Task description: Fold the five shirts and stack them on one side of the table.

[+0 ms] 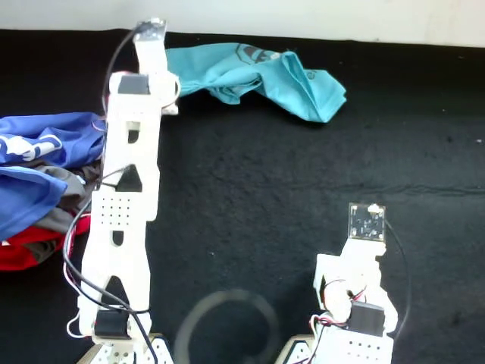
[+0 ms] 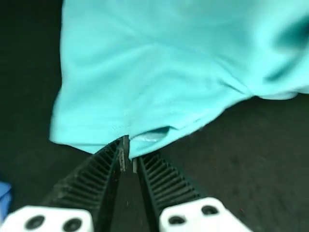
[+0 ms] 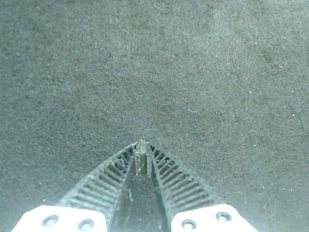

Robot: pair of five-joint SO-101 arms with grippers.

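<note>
A teal shirt [image 1: 258,76] lies crumpled at the far middle of the black table [image 1: 288,174]. My left arm stretches out to the shirt's left end, where my left gripper [image 2: 126,145] is shut on the hem of the teal shirt [image 2: 154,72]. At the table's left edge is a pile with blue shirts [image 1: 45,144], a grey one [image 1: 68,197] and a red one [image 1: 30,246] underneath. My right gripper [image 3: 141,145] is shut with nothing in it, pointing down at bare table near the front right.
The left arm [image 1: 125,189] runs alongside the shirt pile, its cables hanging near the red shirt. The right arm [image 1: 356,288] is folded back at the front edge. A pale wall borders the far side of the table.
</note>
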